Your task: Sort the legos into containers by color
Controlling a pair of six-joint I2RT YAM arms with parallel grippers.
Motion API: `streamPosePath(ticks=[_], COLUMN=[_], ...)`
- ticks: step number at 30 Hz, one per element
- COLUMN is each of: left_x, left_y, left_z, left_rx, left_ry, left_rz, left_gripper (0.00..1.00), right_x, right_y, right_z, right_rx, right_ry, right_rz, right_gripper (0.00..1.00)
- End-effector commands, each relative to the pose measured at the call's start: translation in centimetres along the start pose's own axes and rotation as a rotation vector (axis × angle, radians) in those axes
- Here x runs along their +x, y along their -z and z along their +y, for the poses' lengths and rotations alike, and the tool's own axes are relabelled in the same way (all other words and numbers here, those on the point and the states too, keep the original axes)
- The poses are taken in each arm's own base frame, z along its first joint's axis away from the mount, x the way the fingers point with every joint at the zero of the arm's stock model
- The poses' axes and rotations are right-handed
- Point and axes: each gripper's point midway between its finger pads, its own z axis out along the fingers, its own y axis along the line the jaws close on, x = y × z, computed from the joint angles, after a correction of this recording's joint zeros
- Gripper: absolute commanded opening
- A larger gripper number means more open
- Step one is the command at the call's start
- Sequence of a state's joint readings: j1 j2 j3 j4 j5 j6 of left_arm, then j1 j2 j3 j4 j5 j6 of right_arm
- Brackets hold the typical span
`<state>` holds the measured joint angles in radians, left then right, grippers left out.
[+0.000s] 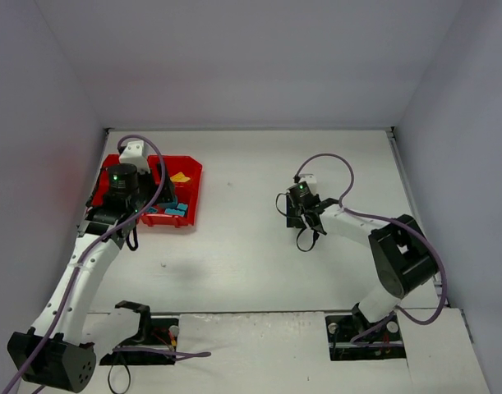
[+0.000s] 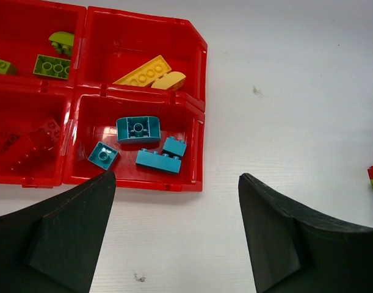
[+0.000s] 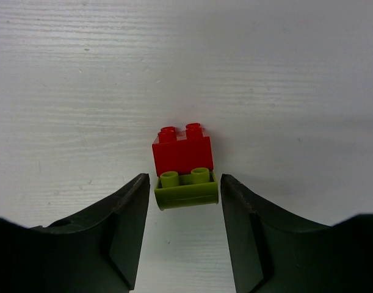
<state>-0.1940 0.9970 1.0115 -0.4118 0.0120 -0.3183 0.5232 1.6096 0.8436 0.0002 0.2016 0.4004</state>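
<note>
Top view: the red tray sits far left, the right gripper well apart. Left wrist: the left gripper hangs spread, empty, near sorted teal legos. Right wrist: jaws narrowly bracket a lime brick — not yet pinching, seemingly lined up for pickup — a red brick touching behind.

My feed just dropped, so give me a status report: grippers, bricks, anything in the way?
Left gripper open, empty, by tray. Right gripper open, straddling green brick on table, slim gaps. Red brick right against its far side.
</note>
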Motion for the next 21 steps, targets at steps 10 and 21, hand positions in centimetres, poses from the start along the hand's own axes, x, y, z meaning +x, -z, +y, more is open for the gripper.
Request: streamPosePath(ticks=[10,21], left_x=[-3.2,-3.1], left_y=[0.4,0.4], left_z=[-0.9,-1.9], left_rx=[0.036,0.091], left_ry=[0.012,0.014], left_rz=[-0.097,-0.089], left_gripper=[0.75,0.75], right_x=[-3.4,-3.9], right_y=[0.7,2.3], right_z=[0.7,1.7], right_rx=[-0.038,-0.127], right_ry=[-0.024,0.023], right_rz=[-0.087,-0.114], right_gripper=[0.35,0.00])
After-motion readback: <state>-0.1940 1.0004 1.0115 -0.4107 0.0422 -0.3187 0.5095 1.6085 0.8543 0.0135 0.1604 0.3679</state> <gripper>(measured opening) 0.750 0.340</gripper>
